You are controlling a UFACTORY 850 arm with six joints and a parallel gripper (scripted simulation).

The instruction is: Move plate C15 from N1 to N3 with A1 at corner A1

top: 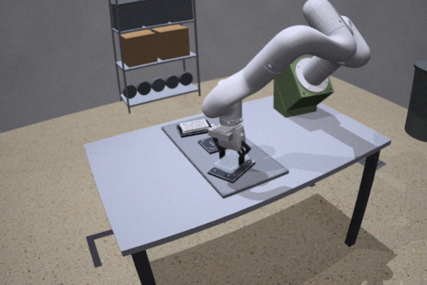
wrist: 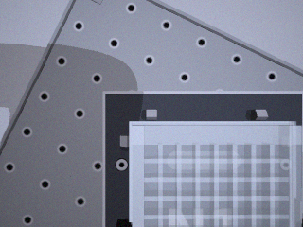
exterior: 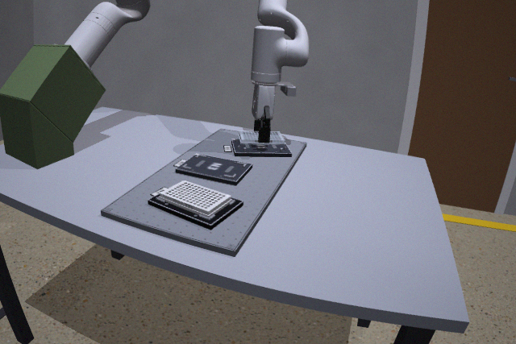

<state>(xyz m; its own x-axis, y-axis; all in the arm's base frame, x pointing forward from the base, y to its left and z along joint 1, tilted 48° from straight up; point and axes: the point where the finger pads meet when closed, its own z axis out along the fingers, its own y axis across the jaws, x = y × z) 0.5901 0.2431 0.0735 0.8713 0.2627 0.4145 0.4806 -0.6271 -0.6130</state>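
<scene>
A clear well plate (top: 227, 163) lies on or just over a dark nest (top: 231, 174) at the near end of the grey deck; I cannot tell if they touch. My gripper (top: 231, 157) is shut on this plate across its width, also seen in the exterior view (exterior: 263, 138). The wrist view shows the plate (wrist: 213, 175) over the nest (wrist: 115, 156) with its locators. A white well plate (exterior: 194, 197) sits on another nest at the deck's other end. The middle nest (exterior: 214, 167) is empty. The labels and nest signs are too small to read.
The perforated deck (exterior: 250, 207) lies on a grey table. The arm's green base (exterior: 41, 102) stands at a table corner. A shelf rack (top: 153, 33) stands behind the table, and a dark barrel (top: 417, 99) at the right.
</scene>
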